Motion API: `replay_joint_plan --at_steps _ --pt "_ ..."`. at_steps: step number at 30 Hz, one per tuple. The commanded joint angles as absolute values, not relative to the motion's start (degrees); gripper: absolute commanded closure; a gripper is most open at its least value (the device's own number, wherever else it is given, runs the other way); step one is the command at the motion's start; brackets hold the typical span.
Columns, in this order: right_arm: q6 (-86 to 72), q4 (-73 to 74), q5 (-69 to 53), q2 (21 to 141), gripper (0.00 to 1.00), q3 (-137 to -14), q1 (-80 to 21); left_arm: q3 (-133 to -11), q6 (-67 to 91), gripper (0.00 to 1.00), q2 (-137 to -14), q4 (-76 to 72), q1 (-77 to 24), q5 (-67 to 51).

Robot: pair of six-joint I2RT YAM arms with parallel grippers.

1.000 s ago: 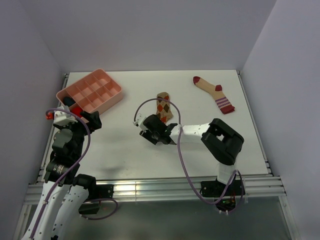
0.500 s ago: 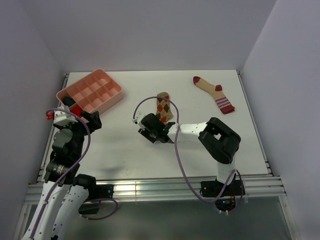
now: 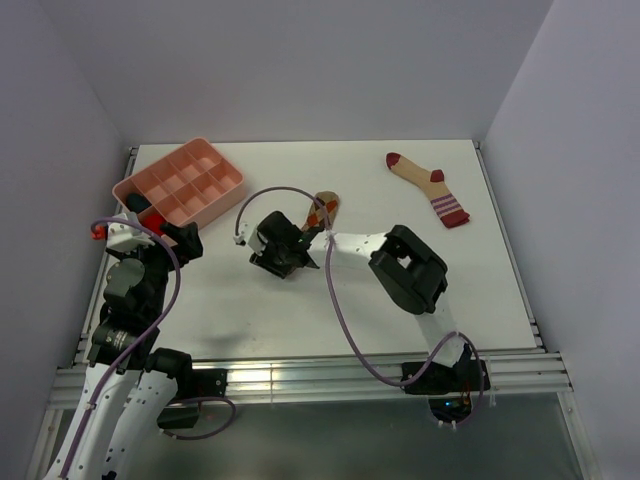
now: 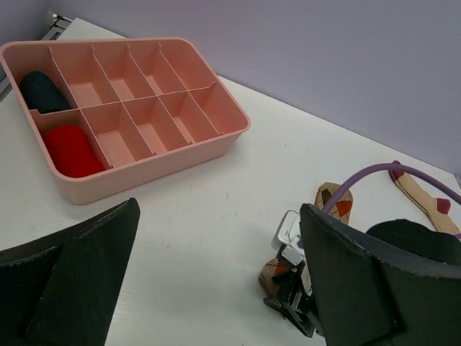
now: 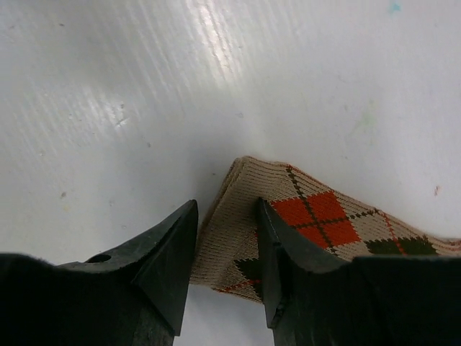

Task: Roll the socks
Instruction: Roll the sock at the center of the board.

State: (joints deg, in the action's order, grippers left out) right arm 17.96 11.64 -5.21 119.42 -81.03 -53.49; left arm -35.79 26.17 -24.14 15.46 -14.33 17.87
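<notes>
Okay, white table (image 3: 250,320) same as a second ago. The white-and-black right arm (image 3: 405,270) has swung left across it, while the left arm (image 3: 130,290) hasn't moved. Pink plastic divided tray (image 4: 144,173) sits far-left with a dark bundle (image 4: 43,90) and a red bundle (image 4: 70,148) in two of its end cells. Tan fabric sock with dark red toe and striped cuff (image 3: 430,185) lies flat far-right, untouched. Brown-orange-tan argyle fabric sock (image 3: 325,205) lies mid-table, its cuff end now under the wrist. Right gripper (image 5: 227,209) has narrowed, jaws half-closed either side of the cuff edge; can't tell if the pinch has bitten. Left gripper (image 4: 217,216) is spread wide, holding nothing. Likely the grab before the next roll; two socks already rolled.
</notes>
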Motion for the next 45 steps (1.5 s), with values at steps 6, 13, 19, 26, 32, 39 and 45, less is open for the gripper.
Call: replay_joint_plan --at_steps 6,13,19,26,32,39,45 --pt "17.33 20.84 -13.35 118.5 0.51 -80.09 -53.96 -35.6 25.22 0.0 -23.55 13.62 -13.97 18.28" --pt "7.04 12.49 -15.56 102.49 0.43 -71.64 -51.08 -35.6 25.31 0.0 -23.47 13.36 -13.97 17.67" --pt "0.18 12.74 -9.15 101.86 0.47 -69.52 -44.58 -35.6 25.4 0.01 -23.64 13.54 -13.89 17.58" --pt "-1.23 13.27 -5.1 106.95 0.52 -71.44 -38.77 -35.68 25.4 0.0 -23.82 13.54 -13.89 17.58" --pt "0.95 14.41 -5.36 114.68 0.52 -78.11 -37.27 -35.68 25.31 0.0 -24.08 13.45 -13.8 17.67" --pt "4.12 17.48 -3.43 121.72 0.51 -86.56 -35.51 -35.6 25.14 0.01 -24.17 13.27 -13.8 17.49" --pt "10.28 12.94 -5.09 113.85 0.44 -81.32 -35.94 -35.6 25.05 0.01 -24.17 13.27 -13.62 17.49"
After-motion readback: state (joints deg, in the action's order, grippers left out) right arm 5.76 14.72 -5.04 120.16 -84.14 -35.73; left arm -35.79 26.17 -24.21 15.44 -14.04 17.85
